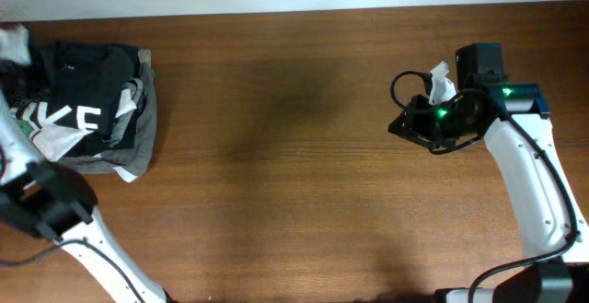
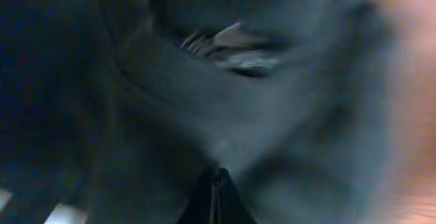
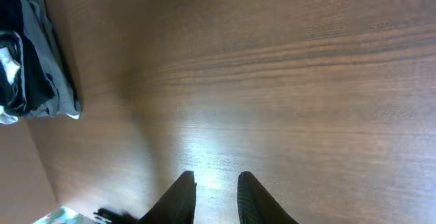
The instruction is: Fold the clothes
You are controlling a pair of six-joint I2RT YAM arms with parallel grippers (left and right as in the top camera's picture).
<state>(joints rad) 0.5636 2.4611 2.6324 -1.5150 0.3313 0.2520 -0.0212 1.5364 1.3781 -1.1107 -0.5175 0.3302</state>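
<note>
A pile of dark, grey and white clothes [image 1: 92, 110] lies at the table's far left; it also shows at the upper left of the right wrist view [image 3: 30, 74]. My left gripper [image 2: 216, 197] is shut, its fingertips pressed together above dark grey cloth [image 2: 204, 115] that fills the blurred left wrist view. In the overhead view the left arm reaches over the pile's left side at the frame edge, and its fingers are hidden there. My right gripper [image 3: 212, 190] is open and empty over bare wood at the right of the table [image 1: 405, 123].
The brown wooden table [image 1: 276, 156] stretches between the pile and the right arm. A white tag or paper [image 1: 442, 84] and black cables sit on the right arm's wrist. The table's far edge meets a white wall at the top.
</note>
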